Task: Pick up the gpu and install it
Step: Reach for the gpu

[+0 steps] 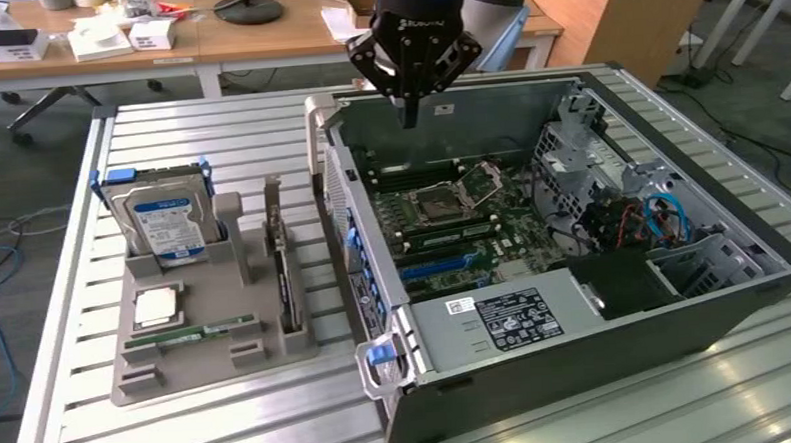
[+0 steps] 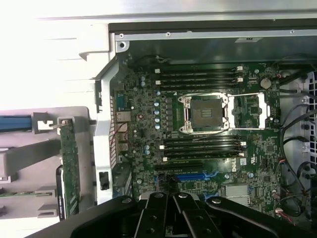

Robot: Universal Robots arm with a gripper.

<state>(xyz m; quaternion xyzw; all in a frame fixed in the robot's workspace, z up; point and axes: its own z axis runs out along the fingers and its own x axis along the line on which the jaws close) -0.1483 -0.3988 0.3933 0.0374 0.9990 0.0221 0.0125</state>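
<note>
The gpu (image 1: 281,259) is a thin dark card standing on edge in a slot along the grey tray (image 1: 202,365), on the side nearest the case. In the wrist view the gpu (image 2: 69,166) shows edge-on with its silver bracket at one end. My gripper (image 1: 410,116) hangs above the far rim of the open computer case (image 1: 666,300), well away from the gpu. Its fingers are shut together to a point with nothing between them. In the wrist view the gripper (image 2: 168,196) hovers over the motherboard (image 2: 143,114), close to the blue expansion slot (image 2: 190,176).
The tray also carries a silver hard drive (image 1: 166,223) with a blue-white label, a processor chip (image 1: 156,307) and a green memory stick (image 1: 193,333). Inside the case are the processor socket (image 1: 445,194), cables and a power supply (image 1: 507,317). Desks with clutter stand behind the slatted table (image 1: 204,130).
</note>
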